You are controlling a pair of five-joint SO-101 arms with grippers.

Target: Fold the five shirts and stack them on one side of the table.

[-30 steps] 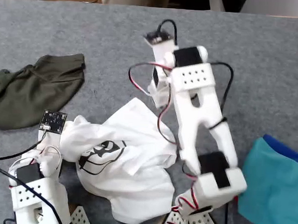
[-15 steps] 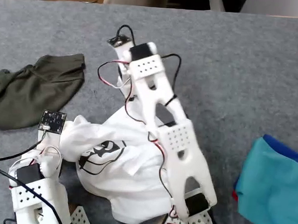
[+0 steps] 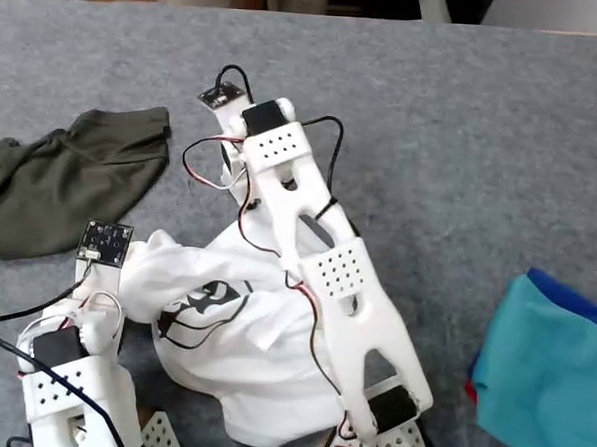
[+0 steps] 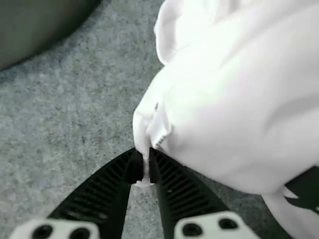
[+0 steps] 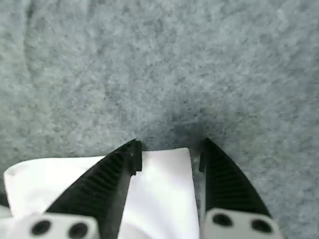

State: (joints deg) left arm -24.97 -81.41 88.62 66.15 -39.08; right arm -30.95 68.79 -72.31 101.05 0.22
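The left gripper (image 4: 142, 165) is clenched on a hem of the white shirt (image 4: 239, 99). The right gripper (image 5: 170, 147) is spread, its fingers (image 5: 114, 174) either side of a white corner (probably the same shirt's far edge). The shirt lies crumpled mid-table (image 3: 503, 144), between an olive shirt (image 3: 71, 177) and a teal shirt (image 3: 546, 367).

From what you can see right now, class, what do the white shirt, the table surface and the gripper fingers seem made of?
White shirt: soft, thin fabric, probably cotton; matte, bunching in loose folds.
Table surface: grey felt or short carpet, judging by its fuzzy, speckled look.
Left gripper fingers: rigid black plastic, it seems; ridged faces, dull sheen.
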